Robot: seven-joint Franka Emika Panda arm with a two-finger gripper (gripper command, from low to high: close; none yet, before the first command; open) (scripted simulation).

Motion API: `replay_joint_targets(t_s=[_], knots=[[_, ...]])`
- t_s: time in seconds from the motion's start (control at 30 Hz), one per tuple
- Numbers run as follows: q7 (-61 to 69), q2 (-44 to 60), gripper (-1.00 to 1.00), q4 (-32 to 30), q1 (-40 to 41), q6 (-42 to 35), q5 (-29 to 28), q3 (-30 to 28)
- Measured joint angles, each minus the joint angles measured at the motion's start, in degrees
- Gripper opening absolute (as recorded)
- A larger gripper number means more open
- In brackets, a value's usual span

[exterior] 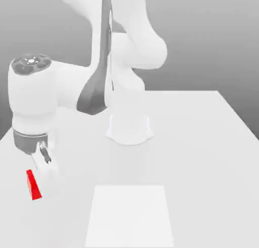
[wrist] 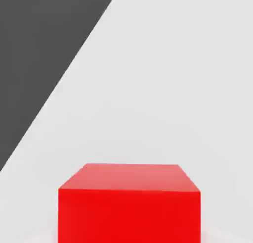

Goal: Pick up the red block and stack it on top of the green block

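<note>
Item: red block, small plain cube, seen in the exterior view as a narrow red face just beside the white fingers of the hand, toward the exterior view's left of them, at the near left part of the bench. In the hand view the red block shows a lit top face and a darker front face, with pale bench surface beyond it and a dark band past the bench edge. State of hand: fingers drawn together and clamped on the red block, pointing downward. Item: pale square patch on the bench, to the exterior view's right of the red block, well apart from it. Item: arm base, round and white, farther back than the red block, standing on the bench. Item: grey backdrop beyond the bench.
</note>
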State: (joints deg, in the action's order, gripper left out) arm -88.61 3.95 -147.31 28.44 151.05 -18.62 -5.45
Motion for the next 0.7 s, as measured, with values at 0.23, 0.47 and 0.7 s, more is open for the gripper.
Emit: replay_joint_targets(t_s=[0.23, 0.47, 0.7], knots=[[8.0, -7.3, -1.00, -5.6, 9.8, -0.8, -4.8, -5.1], [18.6, -14.0, -1.00, -11.4, 15.8, -0.8, -5.9, -11.9], [31.0, -19.5, -1.00, -17.5, 20.4, -0.2, -4.3, -20.6]])
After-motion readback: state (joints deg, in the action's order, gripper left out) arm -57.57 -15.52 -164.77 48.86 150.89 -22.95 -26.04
